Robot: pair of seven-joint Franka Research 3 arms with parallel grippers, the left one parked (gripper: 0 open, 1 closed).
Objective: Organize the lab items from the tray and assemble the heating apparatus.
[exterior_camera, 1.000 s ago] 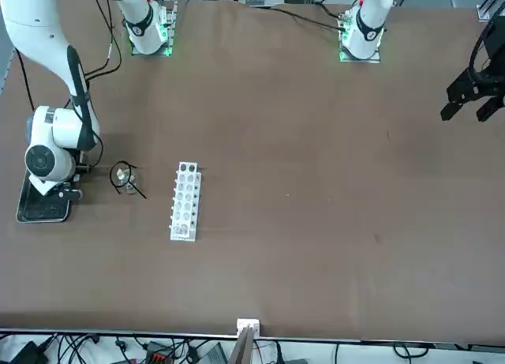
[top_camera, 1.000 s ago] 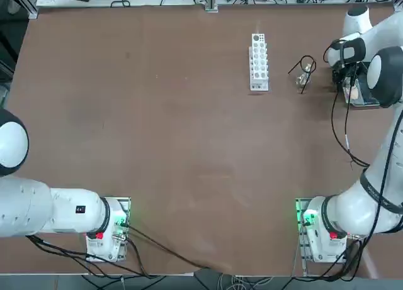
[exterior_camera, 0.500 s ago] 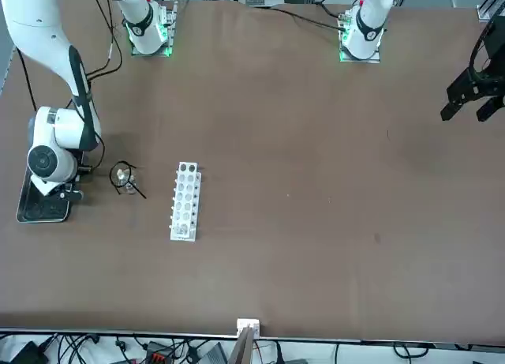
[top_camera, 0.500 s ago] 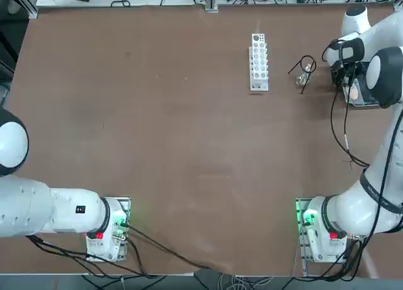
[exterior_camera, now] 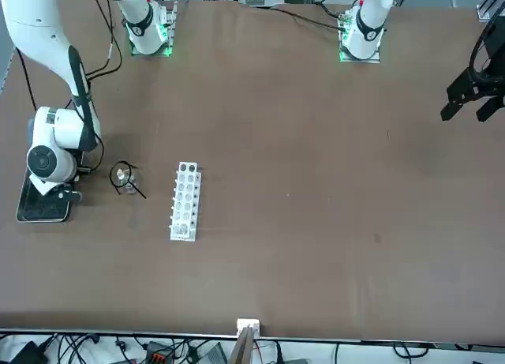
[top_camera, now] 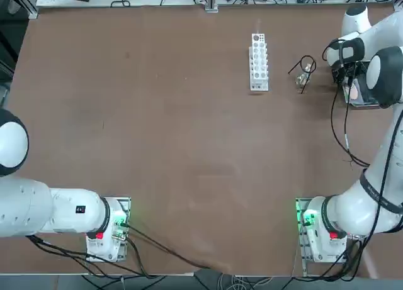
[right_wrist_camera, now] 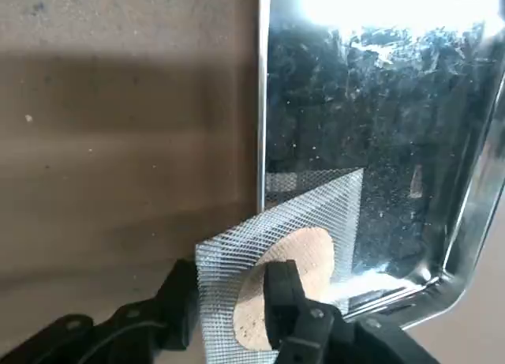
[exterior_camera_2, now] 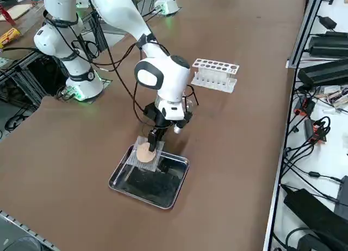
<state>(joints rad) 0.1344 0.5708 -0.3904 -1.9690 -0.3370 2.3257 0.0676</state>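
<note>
A slip is the main risk: the square grey mesh with a tan round centre (right_wrist_camera: 288,257) is thin and tilted across the rim of the small shiny metal tray (right_wrist_camera: 260,103), so a shallow bite could let it drop or snag on that rim. The right gripper (right_wrist_camera: 229,305) is seen straddling the mesh edge at lower centre of the wrist view, narrowed around it (a firm hold cannot be confirmed). In the side view the mesh (exterior_camera_2: 145,152) lies at centre-left, over the tray's corner.

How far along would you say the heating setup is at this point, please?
Done: the burner and ring stand already stand together beside the white rack. In hand: the right gripper straddles the mesh at the tray rim. Left: lifting the mesh onto the ring stand.
</note>
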